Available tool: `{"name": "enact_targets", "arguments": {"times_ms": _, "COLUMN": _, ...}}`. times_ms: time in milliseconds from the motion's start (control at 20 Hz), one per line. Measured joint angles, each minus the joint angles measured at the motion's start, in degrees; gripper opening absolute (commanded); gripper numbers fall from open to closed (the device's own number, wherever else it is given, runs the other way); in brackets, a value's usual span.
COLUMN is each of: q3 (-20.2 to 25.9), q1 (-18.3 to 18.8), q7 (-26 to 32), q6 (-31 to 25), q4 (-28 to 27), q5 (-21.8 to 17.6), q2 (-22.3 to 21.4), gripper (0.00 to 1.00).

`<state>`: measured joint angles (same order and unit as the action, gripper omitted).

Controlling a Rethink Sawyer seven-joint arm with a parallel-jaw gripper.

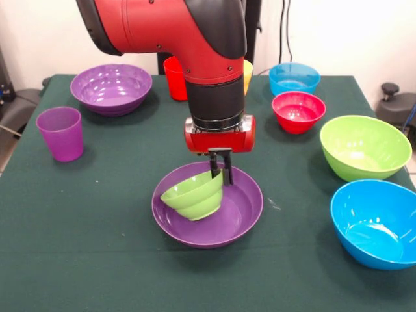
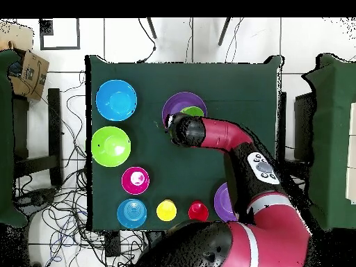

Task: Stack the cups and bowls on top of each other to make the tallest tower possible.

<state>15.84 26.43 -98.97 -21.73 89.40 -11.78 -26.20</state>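
A small green bowl (image 1: 194, 195) tilts on its side inside a large purple bowl (image 1: 250, 198) at the table's middle. My gripper (image 1: 221, 172) comes straight down and is shut on the green bowl's upper rim. In the overhead view the small green bowl (image 2: 194, 111) and the purple bowl (image 2: 177, 103) peek out beside my wrist, which hides the gripper. A second purple bowl (image 1: 112, 88) stands at the far left, with a purple cup (image 1: 60, 133) nearer. A red cup (image 1: 173, 78) and a yellow cup (image 1: 248, 70) sit behind my arm.
Along the right stand a light blue small bowl (image 1: 294, 78), a red small bowl (image 1: 298, 110), a lime green large bowl (image 1: 365, 146) and a blue large bowl (image 1: 377, 221). The green tablecloth (image 1: 84, 247) reaches the front edge.
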Motion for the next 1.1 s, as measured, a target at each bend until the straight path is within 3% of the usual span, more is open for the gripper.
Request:
{"name": "enact_targets", "arguments": {"times_ms": 500, "q3": -0.12, "q1": -0.01, "q7": 0.01, "q6": 0.64, "q4": 0.59, "q5": 0.01, "q2": -0.18, "gripper": 0.0}}
{"name": "enact_targets", "arguments": {"times_ms": 550, "q3": -0.12, "q1": -0.06, "q7": 0.0, "q6": 0.63, "q4": 0.63, "q5": 0.0, "q2": -0.12, "gripper": 1.0}}
{"name": "enact_targets", "arguments": {"times_ms": 1100, "q3": -0.18, "q1": -0.59, "q7": 0.0, "q6": 0.63, "q4": 1.54, "q5": 0.01, "q2": 0.25, "gripper": 1.0}}
